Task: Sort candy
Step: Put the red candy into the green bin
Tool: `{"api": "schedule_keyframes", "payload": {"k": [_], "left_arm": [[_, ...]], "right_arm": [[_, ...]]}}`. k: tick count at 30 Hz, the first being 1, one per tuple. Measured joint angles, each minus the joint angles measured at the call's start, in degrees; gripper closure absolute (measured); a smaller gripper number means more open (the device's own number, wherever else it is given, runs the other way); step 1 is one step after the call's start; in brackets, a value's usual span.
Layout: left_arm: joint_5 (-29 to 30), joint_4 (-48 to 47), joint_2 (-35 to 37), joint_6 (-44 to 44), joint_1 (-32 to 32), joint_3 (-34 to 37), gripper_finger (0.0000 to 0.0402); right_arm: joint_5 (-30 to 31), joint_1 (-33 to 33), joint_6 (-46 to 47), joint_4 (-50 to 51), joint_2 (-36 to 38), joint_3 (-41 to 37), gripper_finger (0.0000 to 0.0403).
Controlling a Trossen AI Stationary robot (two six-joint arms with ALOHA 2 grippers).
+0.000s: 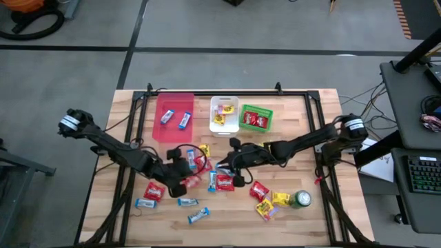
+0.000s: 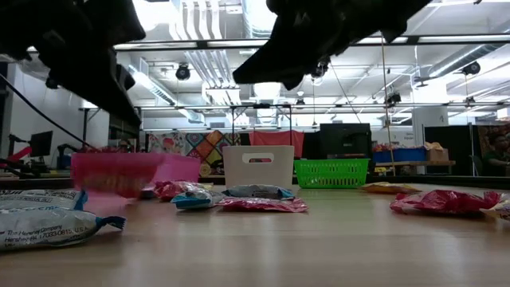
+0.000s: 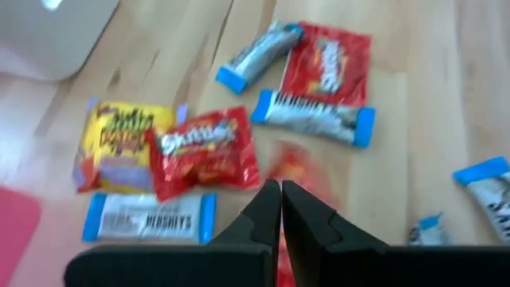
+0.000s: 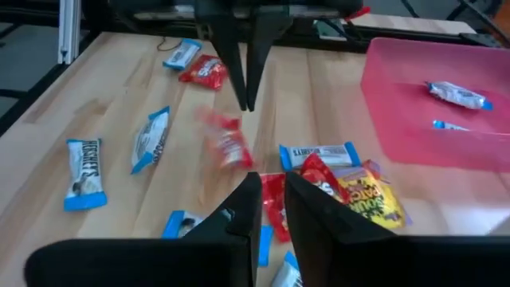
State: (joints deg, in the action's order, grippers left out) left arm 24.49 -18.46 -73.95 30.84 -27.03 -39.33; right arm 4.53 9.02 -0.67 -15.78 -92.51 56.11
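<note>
left gripper: jaws pinched tight, nothing visibly gripped; I hover over the pile.
right gripper: jaws narrow, can't tell if holding.
candy: scattered mid-worktop; some already binned.

Wooden table, pink bin, white bin and green basket along upper centre, candy scattered across lower half, green can lower right.

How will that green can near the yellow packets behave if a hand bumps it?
The green can stands upright on its round end, so a low nudge would probably slide it. A higher knock could tip it, and then it would likely roll. It sits beside yellow packets, which it might scatter.
</note>
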Motion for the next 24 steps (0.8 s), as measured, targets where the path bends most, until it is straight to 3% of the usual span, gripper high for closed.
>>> {"api": "schedule_keyframes", "payload": {"k": [7, 16, 24], "left_arm": [[-0.05, 0.22, -1.77, -0.38, -0.05, -1.36, 0.0401], [-6.16, 1.33, -2.11, 1.15, -1.65, -0.3, 0.0399], [-6.06, 5.72, -6.63, 1.8, -3.37, -0.16, 0.032]], "right_arm": [[-0.06, 0.1, 0.65, -3.3, -7.97, 3.08, 0.0293], [-0.47, 0.12, 0.94, -2.21, -14.26, 8.15, 0.0235], [-0.7, 0.26, 2.11, -2.06, -13.86, 8.36, 0.0206]]}}
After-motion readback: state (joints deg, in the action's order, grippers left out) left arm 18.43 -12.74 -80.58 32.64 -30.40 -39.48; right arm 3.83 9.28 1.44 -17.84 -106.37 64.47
